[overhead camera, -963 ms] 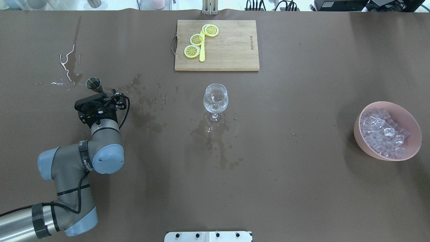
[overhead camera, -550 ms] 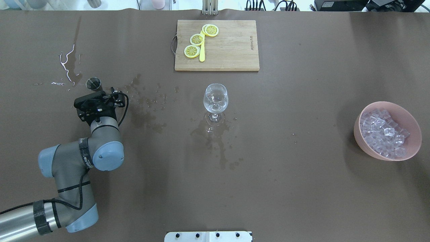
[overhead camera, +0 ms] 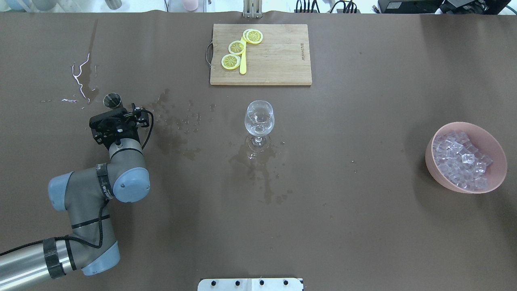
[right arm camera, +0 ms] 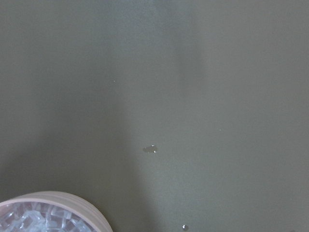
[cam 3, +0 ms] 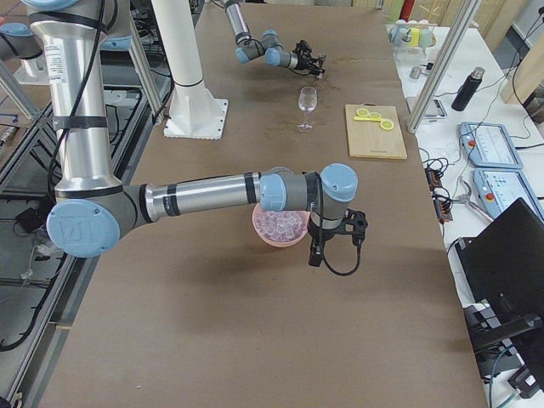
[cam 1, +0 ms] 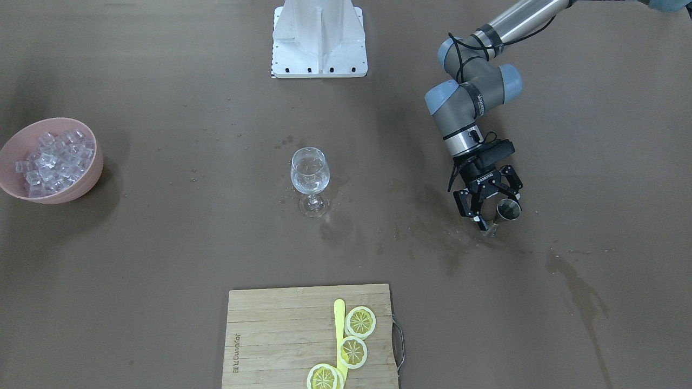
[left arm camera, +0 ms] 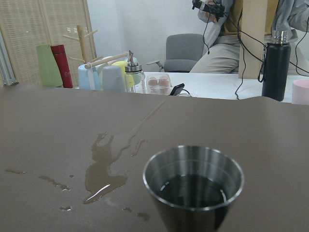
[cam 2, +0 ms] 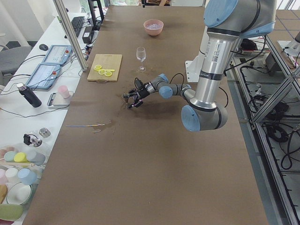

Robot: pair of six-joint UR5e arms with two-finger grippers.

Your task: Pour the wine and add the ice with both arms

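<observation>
Wine, a small clear pool, lies in the bottom of the stemmed clear wine glass, which stands upright near the middle of the brown desk. Darker wet patches spread over the desk around the foot of the glass and on the near side of it.

The grey left arm reaches over the desk's left part. In the front-facing view its black left pincer is released, with the fingers spread wide. A small tapered steel cup stands upright just ahead of them; whether a finger touches it I cannot tell. The left wrist view looks into the cup from close by and shows a shallow liquid inside, with more wet streaks on the desk beyond.

The ice, many small clear cubes, fills the round pink bowl at the desk's right end, well apart from the glass. From the right end of the desk the grey right arm is seen stretched out with its wrist in front of the bowl. The right pincer is released. Its wrist view shows bare desk and the bowl's rim in the lower left corner.

A rectangular wooden cutting board lies at the far edge beyond the glass. On it are yellow lemon slices and a slim yellow utensil. The white base block stands at the robot's side.
</observation>
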